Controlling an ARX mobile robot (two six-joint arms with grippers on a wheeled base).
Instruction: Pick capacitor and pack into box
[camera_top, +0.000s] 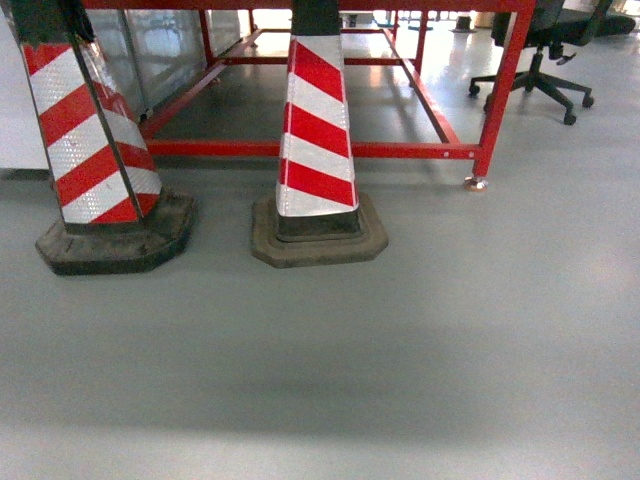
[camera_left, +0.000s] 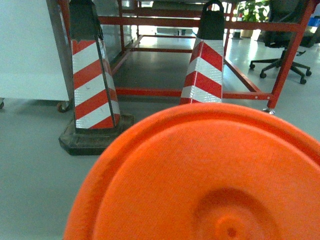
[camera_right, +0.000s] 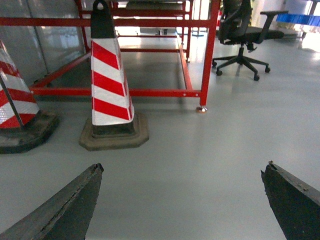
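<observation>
The right claw (camera_right: 182, 200) is released, its two dark fingers (camera_right: 60, 207) wide apart over the grey floor (camera_top: 420, 340). The big orange capacitor (camera_left: 210, 180) fills the left wrist view, held in the left claw. Two striped cones (camera_top: 315, 140) stand by a red frame (camera_top: 500, 90). No box shows.

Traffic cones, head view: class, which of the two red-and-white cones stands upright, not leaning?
The right-hand cone, nearer the red frame's middle. It rises straight from its base, while the left cone tilts sideways.
</observation>
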